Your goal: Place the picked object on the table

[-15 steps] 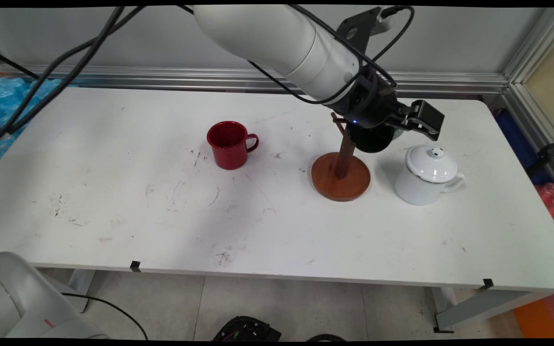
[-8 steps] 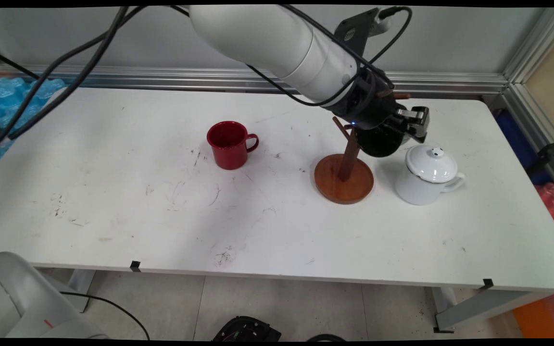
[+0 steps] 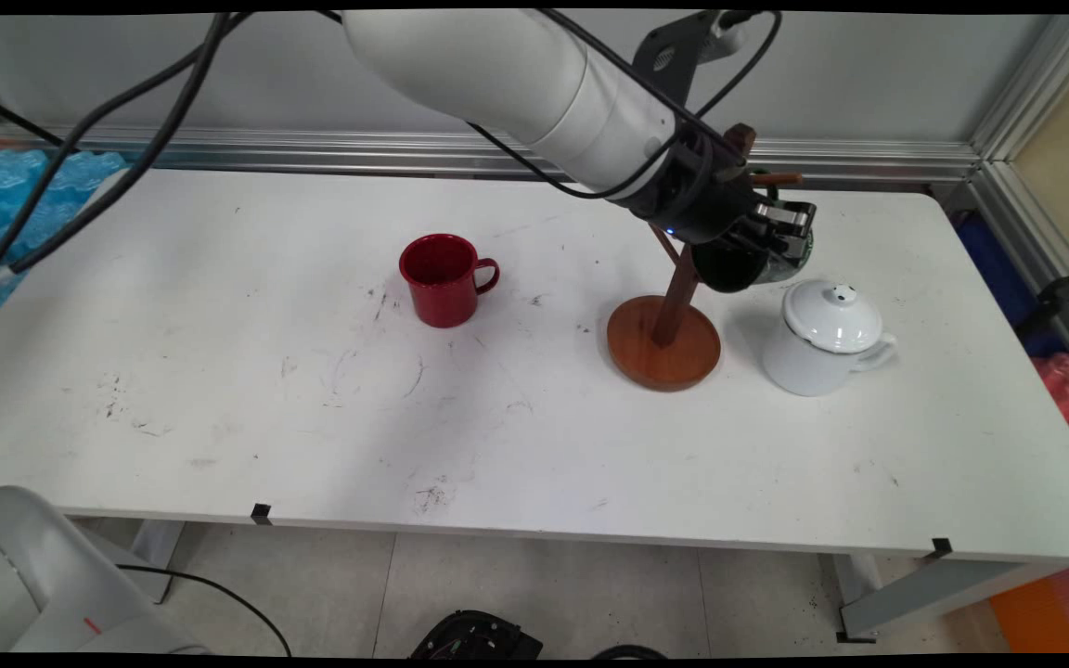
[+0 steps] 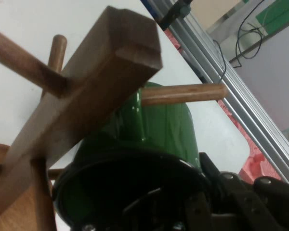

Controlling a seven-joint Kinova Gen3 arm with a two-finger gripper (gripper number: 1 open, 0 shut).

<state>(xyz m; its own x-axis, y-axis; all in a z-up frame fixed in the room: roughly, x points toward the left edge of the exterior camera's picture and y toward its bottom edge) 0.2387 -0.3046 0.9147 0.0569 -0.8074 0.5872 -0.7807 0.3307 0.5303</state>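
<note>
My gripper (image 3: 773,234) is shut on the rim of a green mug (image 3: 737,264), held tipped on its side with its dark opening facing the camera. The mug presses against the upper part of a wooden mug tree (image 3: 678,297), whose post leans to the right over its round base (image 3: 664,357). In the hand view the green mug (image 4: 159,127) sits just under one peg (image 4: 183,94) and beside the square post (image 4: 91,101); the gripper (image 4: 200,192) grips its rim at the bottom. The mug's handle is hidden.
A white lidded pot (image 3: 824,339) stands just right of the tree's base, under the hand. A red mug (image 3: 442,278) stands upright at mid-table, to the left. An aluminium rail runs along the table's far edge.
The hand has turned and drawn the green mug up and in against the post. The tree's base slid slightly right, and its post still leans right.
</note>
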